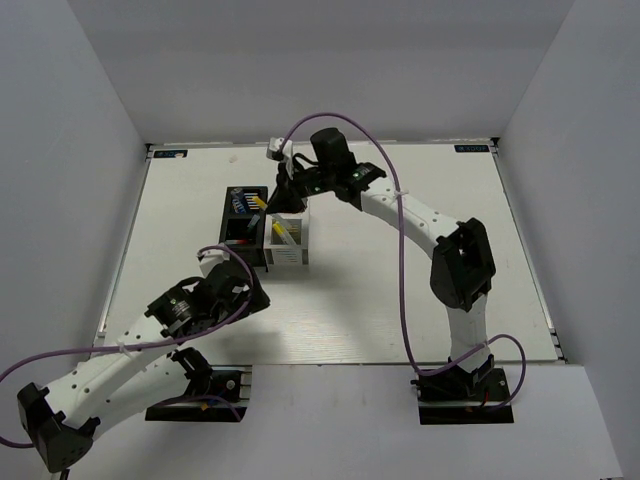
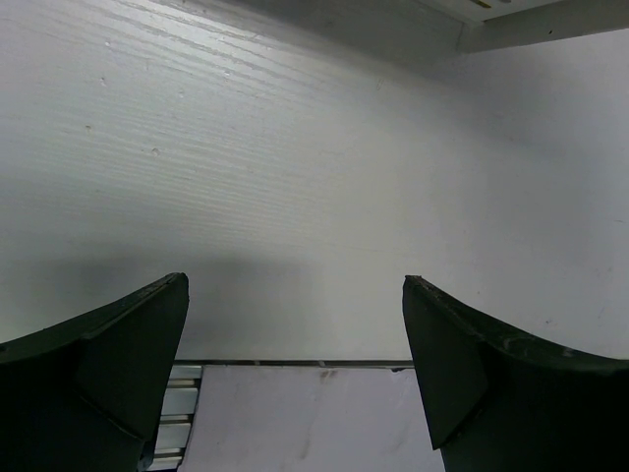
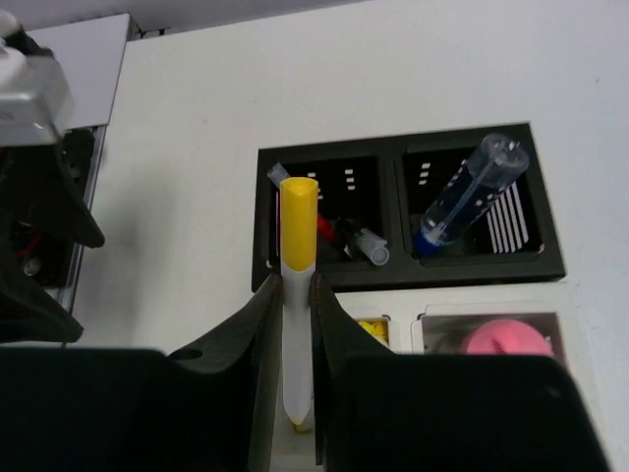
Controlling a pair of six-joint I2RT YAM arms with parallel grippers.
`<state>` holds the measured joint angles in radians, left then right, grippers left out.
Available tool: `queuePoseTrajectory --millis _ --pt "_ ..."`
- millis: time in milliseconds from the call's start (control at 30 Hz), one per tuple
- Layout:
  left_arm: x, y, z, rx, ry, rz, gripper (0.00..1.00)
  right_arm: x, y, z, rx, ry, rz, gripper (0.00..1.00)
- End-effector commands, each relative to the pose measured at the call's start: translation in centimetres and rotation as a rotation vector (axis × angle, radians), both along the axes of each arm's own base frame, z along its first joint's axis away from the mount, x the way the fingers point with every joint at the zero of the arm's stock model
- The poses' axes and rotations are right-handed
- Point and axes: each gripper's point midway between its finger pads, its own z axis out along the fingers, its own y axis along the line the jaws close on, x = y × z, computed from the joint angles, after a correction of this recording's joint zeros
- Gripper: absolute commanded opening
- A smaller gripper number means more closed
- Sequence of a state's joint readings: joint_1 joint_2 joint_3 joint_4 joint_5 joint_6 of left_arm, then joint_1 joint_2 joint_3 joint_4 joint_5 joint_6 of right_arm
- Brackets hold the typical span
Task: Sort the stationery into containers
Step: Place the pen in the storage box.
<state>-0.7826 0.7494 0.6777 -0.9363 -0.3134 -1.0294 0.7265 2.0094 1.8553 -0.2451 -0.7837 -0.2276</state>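
The right tool (image 3: pixel 297 291) is clamped on a white yellow-tipped stick (image 3: pixel 298 211), with the jaws closed against the white shaft just below the yellow cap. The stick runs lengthwise between the fingers and is held above the joined containers, at the seam where the black organiser box (image 3: pixel 393 216) meets the white organiser box (image 3: pixel 462 307). The step in hand appears to be placement of this stick in a compartment. To do it well, the stick's lower end should be centred over one square opening before descent, since a tip that lands on a divider will likely skew the stick in the jaws. Release should come only once the lower end is well inside the walls. Whether that end has already entered a compartment cannot be told, because the tool body hides it. Yellow items show in the white box's left cell, which suggests the matching destination. The black box holds a blue-and-white tube (image 3: pixel 467 197) in its right cell and a red pen (image 3: pixel 326 228) in its left. A rounded pink object (image 3: pixel 506 339) sits in the white box. The left tool (image 2: pixel 295 285) hangs over bare table (image 2: pixel 295 147) with jaws wide apart, holding nothing.
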Motion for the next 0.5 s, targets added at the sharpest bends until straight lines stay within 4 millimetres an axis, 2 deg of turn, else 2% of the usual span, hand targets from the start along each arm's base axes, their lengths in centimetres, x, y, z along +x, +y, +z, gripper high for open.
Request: queuePoseTrajectory --millis 0,67,167,233,267,300,400,467 --pt "-0.3 0.2 0.0 -0.007 0.004 0.01 1.0 0.0 -0.4 -1.3 0.024 -0.003 0.005 0.0" --pt "-0.3 0.2 0.0 -0.007 0.004 0.01 1.0 -0.1 -0.7 -2.8 0.008 0.016 0.005 0.0" --pt "-0.3 0.2 -0.2 0.001 0.011 0.01 1.0 -0.4 -0.8 -3.9 0.009 0.019 0.019 0.0" --pt "-0.2 0.1 0.3 -0.008 0.003 0.01 1.0 -0.5 -0.6 -3.9 0.017 0.015 0.023 0.02" --pt "-0.2 0.1 0.3 -0.001 0.009 0.01 1.0 -0.5 -0.7 -4.1 0.013 0.02 0.023 0.09" --pt "-0.2 0.1 0.3 -0.001 0.009 0.01 1.0 -0.6 -0.7 -4.2 0.011 0.024 0.025 0.29" --pt "-0.1 0.2 0.4 0.004 0.004 0.015 1.0 -0.7 -1.1 -3.6 0.013 0.004 0.029 0.47" --pt "-0.1 0.2 0.4 0.004 0.004 0.015 1.0 -0.7 -1.5 -2.5 0.02 -0.015 0.026 0.5"
